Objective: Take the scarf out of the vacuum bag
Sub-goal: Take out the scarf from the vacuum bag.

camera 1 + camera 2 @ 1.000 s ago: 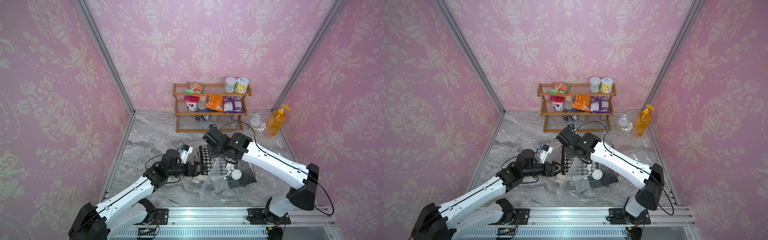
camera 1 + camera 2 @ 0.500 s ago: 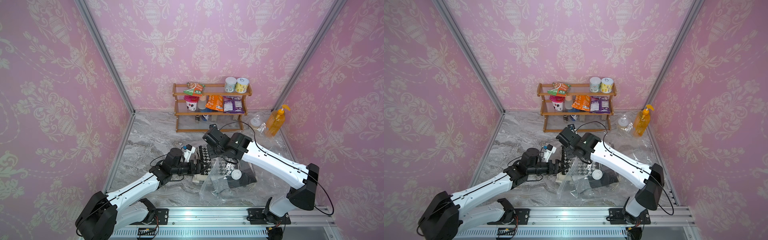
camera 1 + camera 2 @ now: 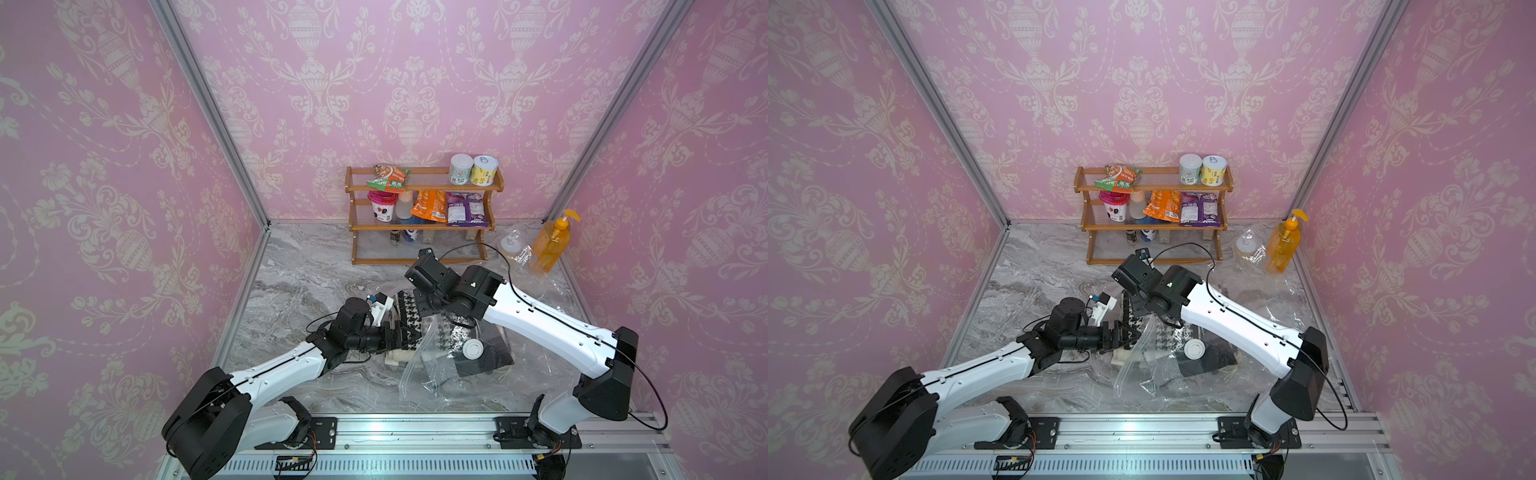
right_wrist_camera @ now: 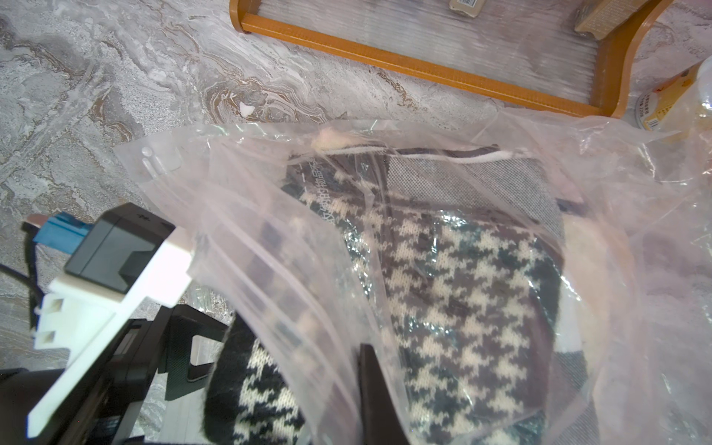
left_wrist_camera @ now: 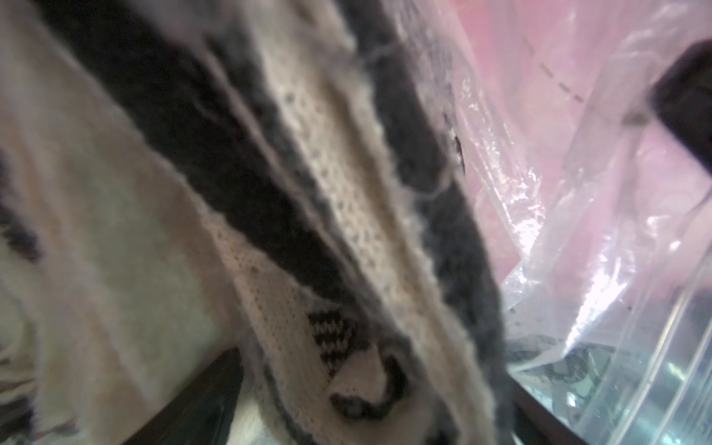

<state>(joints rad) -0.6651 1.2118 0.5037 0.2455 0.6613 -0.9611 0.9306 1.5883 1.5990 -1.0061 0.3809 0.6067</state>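
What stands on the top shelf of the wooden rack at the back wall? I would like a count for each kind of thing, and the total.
Top shelf of the wooden rack:
Round cans: 2 (green-and-white can, yellow can)
Green and red snack packet: 1
Total: 3

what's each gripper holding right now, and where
Right gripper pinches the vacuum bag by its top sheet near the mouth; left gripper is open around the scarf.
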